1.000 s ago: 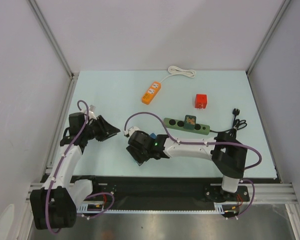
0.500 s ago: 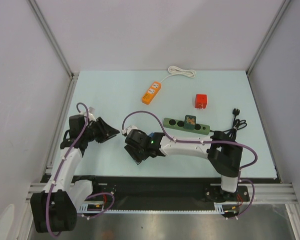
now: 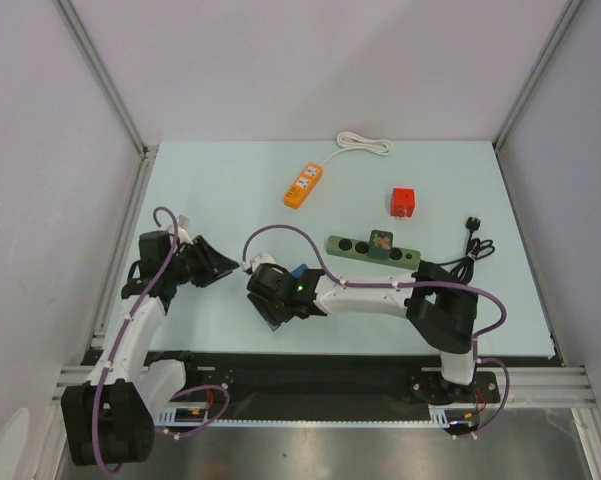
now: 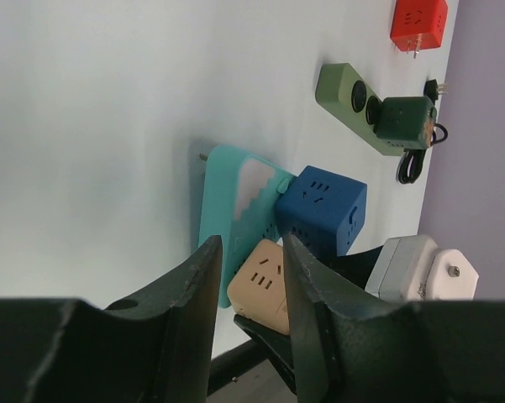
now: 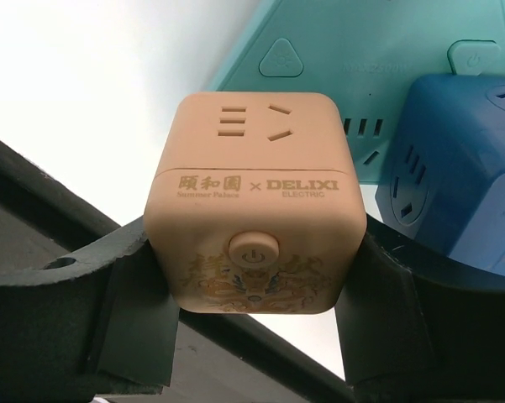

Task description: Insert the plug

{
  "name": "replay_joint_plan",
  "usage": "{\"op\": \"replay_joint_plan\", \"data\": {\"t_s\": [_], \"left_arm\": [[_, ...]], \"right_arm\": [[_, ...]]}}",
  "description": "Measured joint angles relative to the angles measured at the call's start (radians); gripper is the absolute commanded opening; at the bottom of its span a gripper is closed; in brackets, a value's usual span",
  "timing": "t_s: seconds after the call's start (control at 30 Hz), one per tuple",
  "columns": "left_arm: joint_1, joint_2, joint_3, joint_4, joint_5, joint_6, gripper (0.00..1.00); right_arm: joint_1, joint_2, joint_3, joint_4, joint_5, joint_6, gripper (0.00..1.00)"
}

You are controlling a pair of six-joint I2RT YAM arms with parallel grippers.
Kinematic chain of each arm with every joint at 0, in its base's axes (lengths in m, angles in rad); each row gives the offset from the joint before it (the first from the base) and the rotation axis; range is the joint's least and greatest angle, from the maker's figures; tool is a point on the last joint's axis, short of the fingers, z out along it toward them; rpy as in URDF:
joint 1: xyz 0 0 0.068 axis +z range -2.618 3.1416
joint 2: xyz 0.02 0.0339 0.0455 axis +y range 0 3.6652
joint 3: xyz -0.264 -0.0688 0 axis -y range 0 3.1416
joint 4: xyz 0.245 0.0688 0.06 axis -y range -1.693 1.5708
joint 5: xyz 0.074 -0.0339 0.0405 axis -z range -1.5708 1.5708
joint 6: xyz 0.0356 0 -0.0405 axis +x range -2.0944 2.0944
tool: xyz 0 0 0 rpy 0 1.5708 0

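Note:
The plug is a tan cube with a power button and gold print. My right gripper is shut on its two sides. Just beyond it lies a teal triangular socket board with a blue cube adapter seated on it. In the left wrist view the tan cube hangs beside the teal board and the blue cube. My left gripper is open, holding nothing, its tips just short of the board's edge. From above, the left gripper and the right gripper almost meet.
An orange power strip with a coiled white cable lies at the back. A red cube sits to the right. A green strip carries a dark green adapter, and its black cord trails right.
My right arm has shifted a little to the left with the tan cube, closer to the left gripper. The left arm has barely moved.

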Motion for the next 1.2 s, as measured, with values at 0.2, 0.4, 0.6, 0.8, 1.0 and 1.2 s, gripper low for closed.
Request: {"op": "replay_joint_plan", "data": {"t_s": [0.2,0.4,0.6,0.8,1.0,1.2], "left_arm": [[0.0,0.0,-0.008,0.0,0.0,0.0,0.4],[0.0,-0.002,-0.01,0.0,0.0,0.0,0.4],[0.0,-0.003,-0.01,0.0,0.0,0.0,0.4],[0.0,-0.003,-0.01,0.0,0.0,0.0,0.4],[0.0,-0.003,-0.01,0.0,0.0,0.0,0.4],[0.0,0.01,-0.01,0.0,0.0,0.001,0.4]], "right_arm": [[0.004,-0.001,0.004,-0.002,0.015,-0.001,0.22],[0.0,0.003,0.027,-0.041,0.026,-0.015,0.53],[-0.008,0.003,0.046,-0.095,0.039,-0.048,0.68],[-0.011,0.003,0.063,-0.109,0.061,-0.08,0.83],[-0.015,0.003,0.071,-0.11,0.064,-0.09,0.83],[-0.015,0.003,0.116,-0.146,0.074,-0.095,0.83]]}}
